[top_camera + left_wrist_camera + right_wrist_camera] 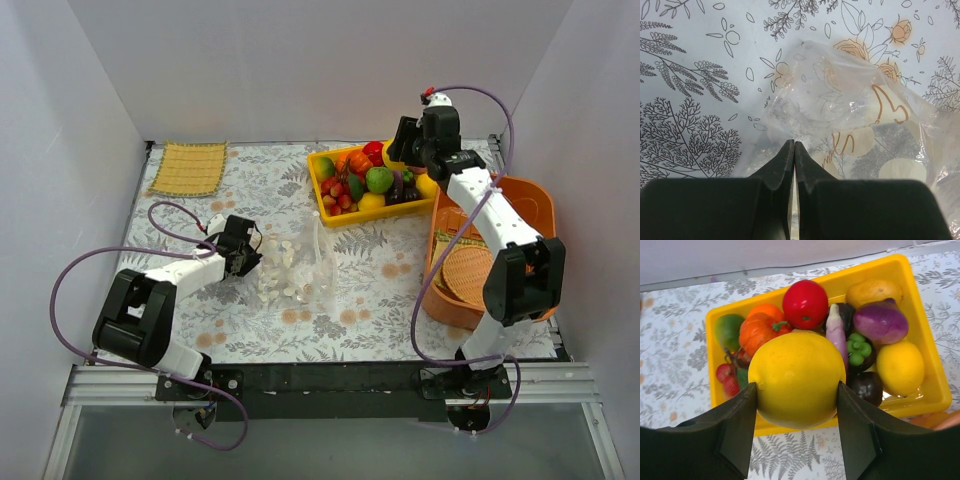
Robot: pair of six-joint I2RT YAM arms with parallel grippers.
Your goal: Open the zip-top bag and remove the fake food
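Unloading: right gripper (796, 387) grasps glossy yellow plastic fruit (796, 372) over yellow plastic tray (715, 385), one o'clock; release probably next. Left gripper (794, 145) clenched at clear spotted bag (840, 100).

Looks like a robot lab test cell, not a home: plain white panel walls (60, 150) boxing in floral-print desk (370, 320) on 3 sides, alu rail (110, 385) at near edge w/ left arm (170, 275) & right arm (500, 230) bolted on, loose purple cables (57, 295), plastic food props (378, 180) in yellow tray (316, 185).
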